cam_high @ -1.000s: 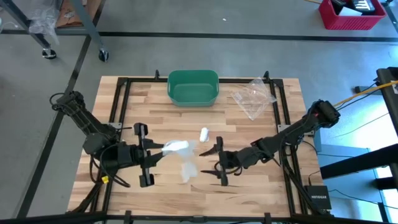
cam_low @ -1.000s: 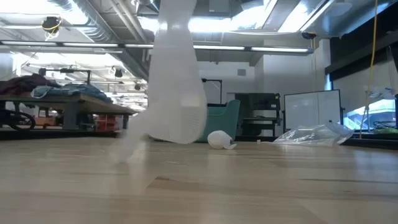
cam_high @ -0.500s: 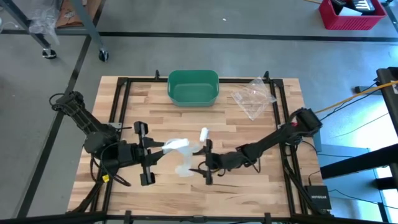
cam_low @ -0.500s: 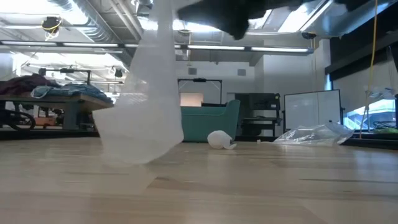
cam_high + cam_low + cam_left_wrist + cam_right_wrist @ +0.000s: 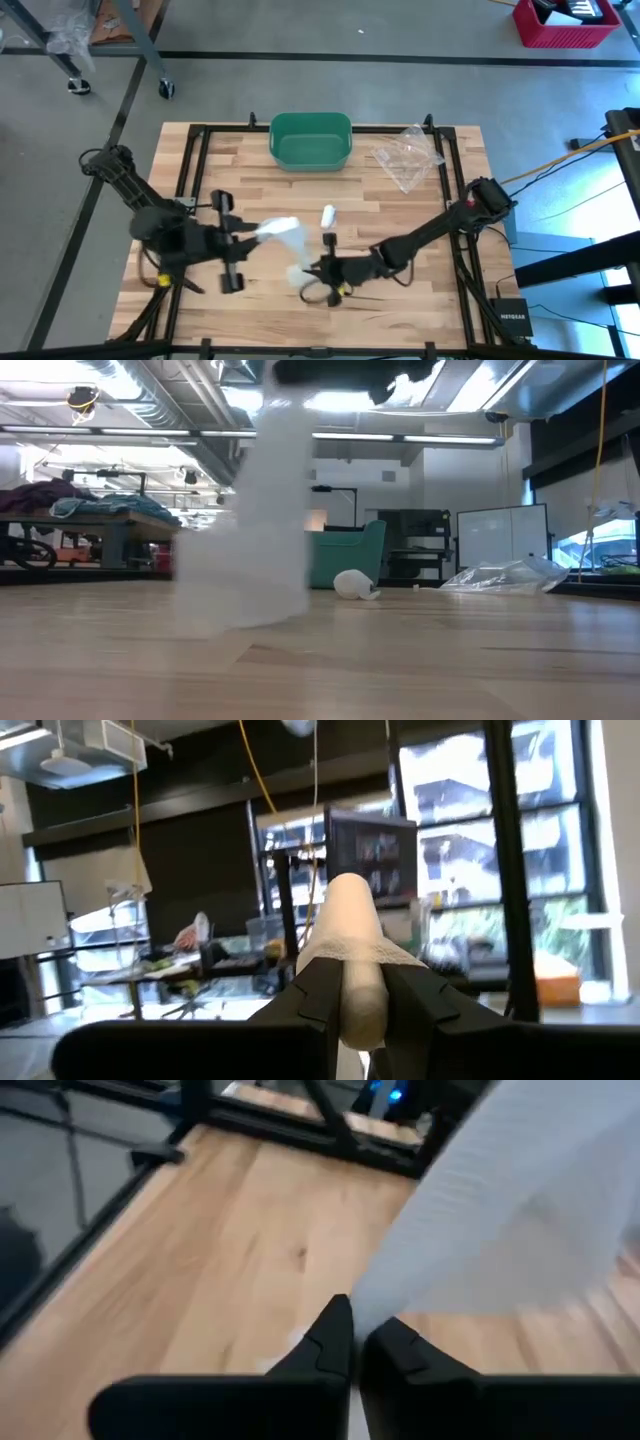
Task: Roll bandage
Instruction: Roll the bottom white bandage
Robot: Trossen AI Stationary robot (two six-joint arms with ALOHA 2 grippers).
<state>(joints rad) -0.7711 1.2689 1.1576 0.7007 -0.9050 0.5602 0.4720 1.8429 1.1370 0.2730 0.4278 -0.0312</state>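
The bandage (image 5: 283,231) is lifted over the table's (image 5: 420,210) middle, below the green bin (image 5: 311,139). The left gripper (image 5: 360,992) pinches its rolled end; the right gripper (image 5: 358,1342), fingers nearly together, nips the loose tail. Keep the tail taut and aligned while the roll turns, so the 2 grips wind evenly.

Matt woven-cloth bandage (image 5: 352,955) over smooth pale wooden table (image 5: 420,215)

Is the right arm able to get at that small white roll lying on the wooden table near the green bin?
Probably yes, but not freely: the right gripper is shut on the loose white bandage strip. The small white roll lies just beyond it, with bare wooden table between.
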